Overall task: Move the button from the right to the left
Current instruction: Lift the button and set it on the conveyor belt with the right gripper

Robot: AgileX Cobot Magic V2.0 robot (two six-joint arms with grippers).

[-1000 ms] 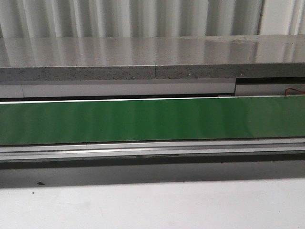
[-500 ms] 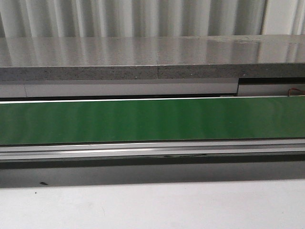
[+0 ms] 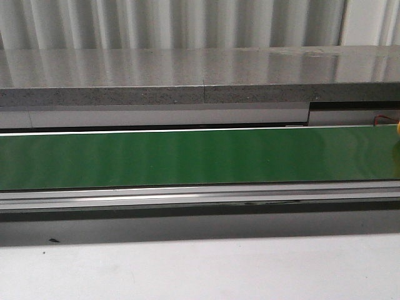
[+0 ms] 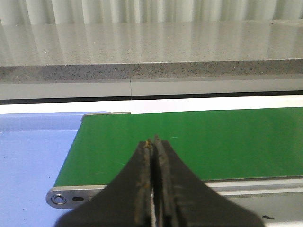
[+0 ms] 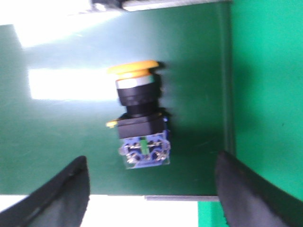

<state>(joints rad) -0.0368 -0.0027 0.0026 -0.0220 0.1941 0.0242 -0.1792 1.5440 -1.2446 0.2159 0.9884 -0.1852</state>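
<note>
A long green belt (image 3: 187, 156) runs side to side across the front view and serves as the landmark for everything else. Behind the belt sits a grey speckled stone counter (image 3: 187, 75), and behind that a wall of pale corrugated panels (image 3: 156, 22). In front of the belt lies a metal rail (image 3: 187, 197), then a dark strip, then a white table (image 3: 200, 269).

In the left wrist view, the belt's end roller bracket (image 4: 71, 198) shows at the belt's near corner, and a pale blue surface (image 4: 33, 161) lies just beside that end of the belt. The left gripper (image 4: 154, 142) hangs over the belt's near edge, its two dark fingers pressed together with nothing between them.

In the right wrist view, the right gripper (image 5: 151, 189) hovers above the belt with its jaws spread wide apart, one dark finger (image 5: 61, 194) on each side of the picture, touching nothing.

The button (image 5: 139, 118) lies on its side on the belt, between the spread fingers but apart from both. Its yellow cap points away from the fingers, the black collar sits in the middle, and the blue rear block with metal screws is nearest the fingers. In the front view only a sliver of yellow (image 3: 397, 128) shows at the belt's far right end.
</note>
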